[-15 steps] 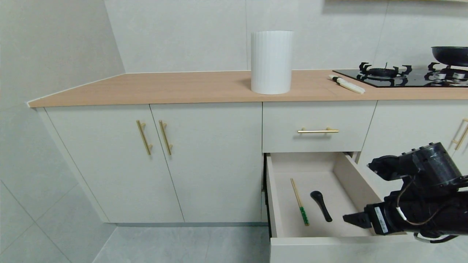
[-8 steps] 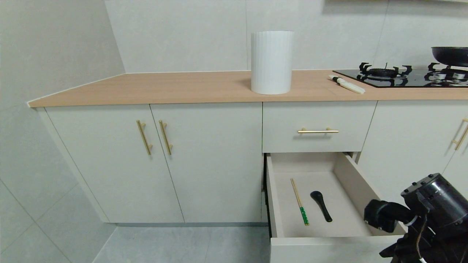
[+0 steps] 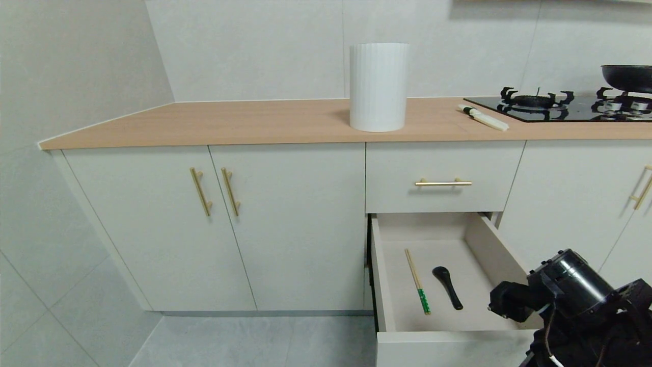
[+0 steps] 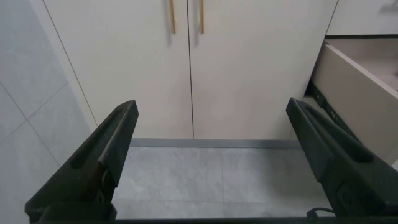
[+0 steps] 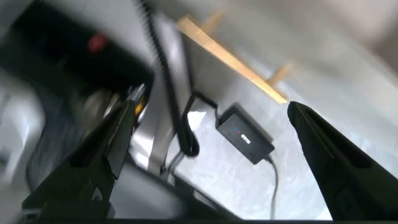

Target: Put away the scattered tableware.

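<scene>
One long cream utensil [image 3: 482,118] lies slantwise on the wooden table [image 3: 254,122], well above the nearer right end effector [image 5: 210,112], which gapes empty.

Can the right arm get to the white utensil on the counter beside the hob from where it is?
Probably yes. The white utensil lies alone on the counter, apart from the white canister, nothing over it. The right arm sits low by the open drawer, so it must rise first.
</scene>
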Available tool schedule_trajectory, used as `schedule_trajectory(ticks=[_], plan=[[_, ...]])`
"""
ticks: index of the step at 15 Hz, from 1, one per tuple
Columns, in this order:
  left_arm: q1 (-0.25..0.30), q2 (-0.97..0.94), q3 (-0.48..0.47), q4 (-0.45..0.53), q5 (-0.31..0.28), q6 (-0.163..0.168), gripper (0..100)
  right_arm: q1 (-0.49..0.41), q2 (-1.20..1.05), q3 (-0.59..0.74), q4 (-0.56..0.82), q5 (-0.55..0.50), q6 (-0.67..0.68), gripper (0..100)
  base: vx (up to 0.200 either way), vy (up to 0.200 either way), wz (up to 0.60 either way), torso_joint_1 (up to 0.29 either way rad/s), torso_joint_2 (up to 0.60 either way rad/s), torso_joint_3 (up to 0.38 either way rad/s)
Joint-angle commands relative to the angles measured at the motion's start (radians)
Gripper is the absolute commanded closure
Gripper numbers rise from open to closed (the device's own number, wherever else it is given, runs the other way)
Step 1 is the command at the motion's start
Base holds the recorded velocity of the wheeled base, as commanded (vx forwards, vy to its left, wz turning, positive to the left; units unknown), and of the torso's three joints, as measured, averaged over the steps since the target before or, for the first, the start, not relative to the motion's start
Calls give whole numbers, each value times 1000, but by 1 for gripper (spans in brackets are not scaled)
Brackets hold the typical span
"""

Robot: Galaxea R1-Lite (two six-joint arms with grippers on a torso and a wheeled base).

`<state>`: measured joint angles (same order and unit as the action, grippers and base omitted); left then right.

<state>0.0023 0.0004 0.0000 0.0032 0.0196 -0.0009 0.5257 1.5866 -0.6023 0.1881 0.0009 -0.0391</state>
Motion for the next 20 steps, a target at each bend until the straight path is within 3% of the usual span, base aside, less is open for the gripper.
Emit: schedule_trajectory(ticks=[1, 4, 13, 20], plan=[[1, 0, 0, 0, 0, -1, 0, -3, 66, -7, -21, -21, 22, 0, 0, 0, 0, 0, 0, 0], [-1, 0, 0, 0, 0, -1, 0, -9, 95, -20, -82, -70, 102, 0, 0, 0, 0, 0, 0, 0], [1, 0, 0, 0, 0, -1, 0, -30, 184, -28, -243, -179, 170, 0, 0, 0, 0, 0, 0, 0], [-1, 0, 0, 0, 0, -1, 0, -119, 251, -37, -404, -214, 170, 0, 0, 0, 0, 0, 0, 0]])
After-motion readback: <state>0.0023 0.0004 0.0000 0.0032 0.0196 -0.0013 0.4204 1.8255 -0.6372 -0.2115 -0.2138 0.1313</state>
